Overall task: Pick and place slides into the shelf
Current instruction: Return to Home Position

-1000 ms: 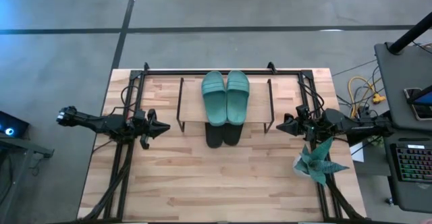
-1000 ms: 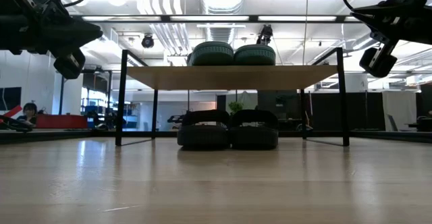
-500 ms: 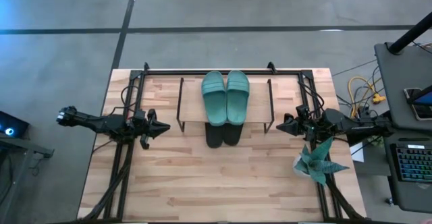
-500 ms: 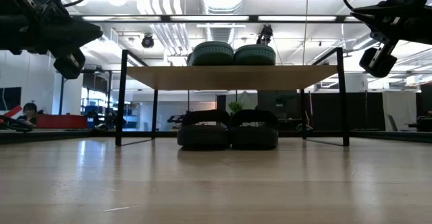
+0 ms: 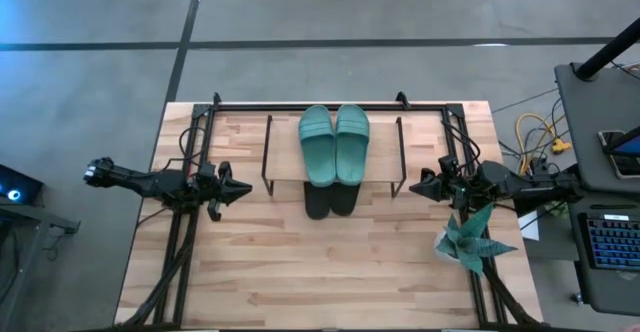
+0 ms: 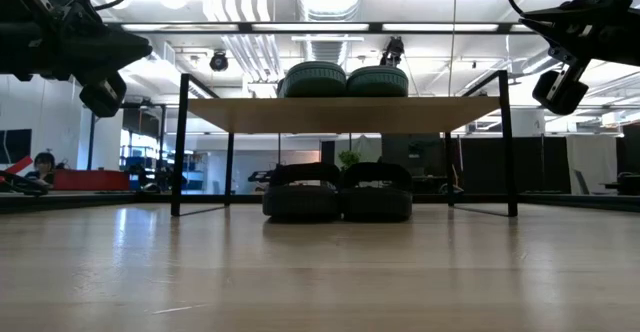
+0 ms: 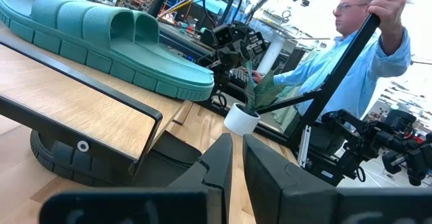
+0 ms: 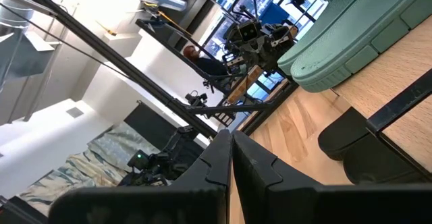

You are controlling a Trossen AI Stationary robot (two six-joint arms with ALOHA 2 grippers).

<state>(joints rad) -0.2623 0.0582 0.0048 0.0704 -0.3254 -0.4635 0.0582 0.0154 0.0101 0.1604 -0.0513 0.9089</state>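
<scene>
Table (image 5: 300, 272): a light wooden top that spreads under both grippers, with the left one over its left part and the right one over its right part.

Person (image 7: 351, 55): in a light blue shirt, standing beyond the table's far side as seen from the left gripper, one hand gripping a black pole.

Shelf (image 5: 285, 157): a low rack with a thin black frame and a pale board. It stands between the two grippers, well apart from each, and both gripper tips point toward it.

Left gripper (image 5: 243, 186): raised above the table to the shelf's left. Its fingers are drawn almost together with only a thin slit between them in its wrist view (image 7: 237, 143), and they hold nothing.

Right gripper (image 5: 418, 184): raised above the table to the shelf's right. Its fingers are pressed together in its wrist view (image 8: 228, 137) and are empty.

Teal-green slides (image 5: 320, 147): two side by side and touching on the shelf's top board, midway between the grippers.

Black slides (image 6: 338, 194): two side by side on the table under the board, directly below the teal pair. Their ends stick out from under the board, a little past the line between the two gripper tips.

Plant (image 5: 470, 240): green and spiky in a white pot, just beside the right gripper's wrist, on the side away from the shelf.
</scene>
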